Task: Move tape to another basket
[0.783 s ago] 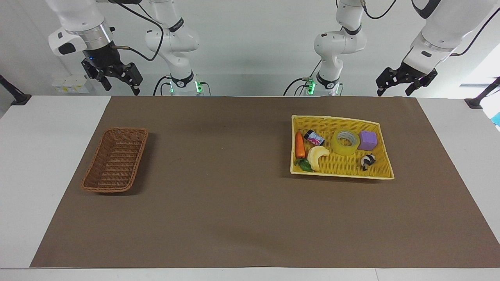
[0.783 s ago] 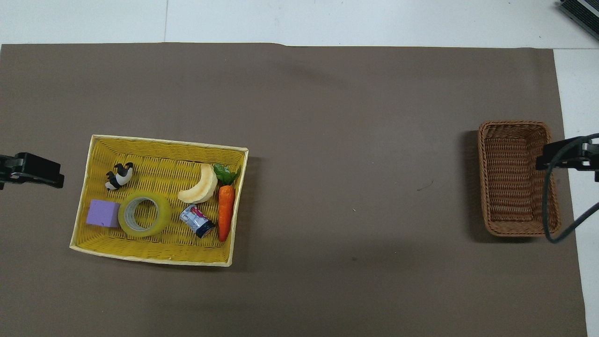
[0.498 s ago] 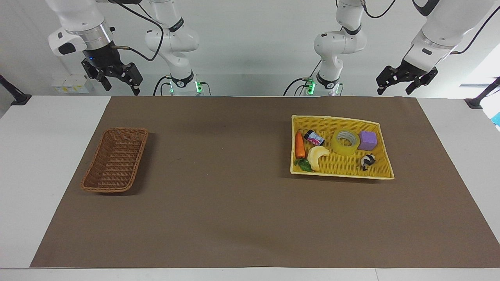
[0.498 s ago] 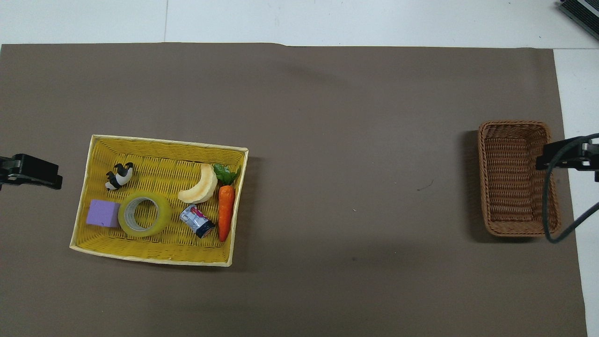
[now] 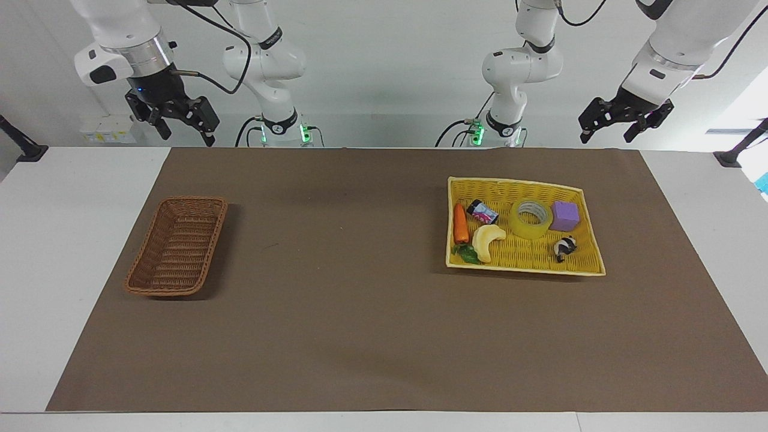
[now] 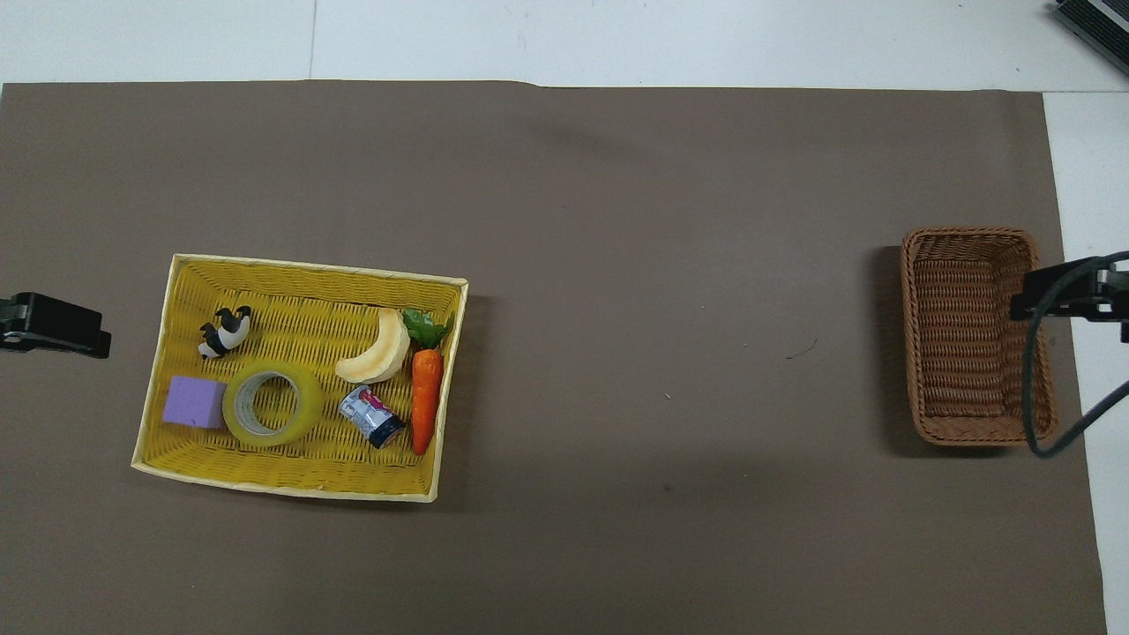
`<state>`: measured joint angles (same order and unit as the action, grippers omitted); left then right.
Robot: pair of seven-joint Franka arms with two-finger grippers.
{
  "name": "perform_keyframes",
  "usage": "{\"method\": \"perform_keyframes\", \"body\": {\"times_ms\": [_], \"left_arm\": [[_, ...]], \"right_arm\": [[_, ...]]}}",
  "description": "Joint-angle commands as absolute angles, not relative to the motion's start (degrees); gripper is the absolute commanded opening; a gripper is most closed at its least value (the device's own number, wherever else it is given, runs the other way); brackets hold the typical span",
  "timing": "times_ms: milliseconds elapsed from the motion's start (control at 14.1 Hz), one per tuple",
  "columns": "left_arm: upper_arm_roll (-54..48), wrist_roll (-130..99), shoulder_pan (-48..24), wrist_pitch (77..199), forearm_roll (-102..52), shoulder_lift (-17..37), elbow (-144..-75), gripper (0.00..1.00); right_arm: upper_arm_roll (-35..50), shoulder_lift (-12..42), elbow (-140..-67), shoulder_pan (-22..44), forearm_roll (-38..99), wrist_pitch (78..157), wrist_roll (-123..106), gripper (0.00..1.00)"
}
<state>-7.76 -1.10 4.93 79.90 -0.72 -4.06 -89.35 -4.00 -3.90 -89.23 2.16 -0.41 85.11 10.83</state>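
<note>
Nothing of the job is done yet, as far as I can see. The tape (image 5: 531, 218) lies flat in the yellow tray (image 5: 522, 268) at the left arm's end of the surface, between the purple block (image 5: 565, 216) and the small can (image 5: 482, 212), just beside the block. The banana (image 5: 487, 242), the carrot (image 5: 460, 223) and a little black-and-white figure (image 5: 564, 247) share the tray with it, farther from the robots than the tape or level with it.

The basket (image 5: 177, 246) sits well apart from the tray, at the right arm's end of the surface, and it looks to hold nothing.

The left hand (image 5: 621, 120) hangs high in the air about midway between the surface's front and back, off toward its own end and not over the tray. Its fingers stand spread apart and it holds nothing. The right hand (image 5: 177, 122) is likewise raised about midway between front and back, at its own end, fingers parted and nothing between them; I take it to be waiting.

So the whole task is left, by my reckoning: a hand must come over the tray, go down on the tape, close on it, lift it clear of the block and can, carry it across the brown mat (image 5: 360, 312) and set it in the basket. The left arm is the closer one to the tape, but the basket lies a long way off for it, so a handover may be needed.
</note>
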Motion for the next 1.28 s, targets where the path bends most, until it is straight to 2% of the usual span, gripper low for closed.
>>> {"method": "perform_keyframes", "body": {"times_ms": [0, 142, 854, 1210], "left_arm": [[-7.47, -1.41, 5.27, 80.59, -1.58, -6.76, -92.89, 1.0], [-7.47, -1.49, 5.27, 82.08, -1.58, -8.34, -95.44, 1.0], [-7.56, -6.23, 4.75, 86.83, -1.76, -8.79, -101.42, 1.0], [-7.56, -13.33, 3.61, 91.48, -1.76, -9.23, -106.77, 1.0]], "right_arm": [[-3.87, -4.92, -90.44, 1.76, 0.0, 85.69, 9.84, 1.0], [-3.87, -5.01, -90.44, 1.76, 0.0, 85.69, 9.84, 1.0], [-3.87, -4.92, -90.44, 1.76, 0.0, 85.69, 9.84, 1.0], [-3.87, -5.01, -90.44, 1.76, 0.0, 85.69, 9.84, 1.0]]}}
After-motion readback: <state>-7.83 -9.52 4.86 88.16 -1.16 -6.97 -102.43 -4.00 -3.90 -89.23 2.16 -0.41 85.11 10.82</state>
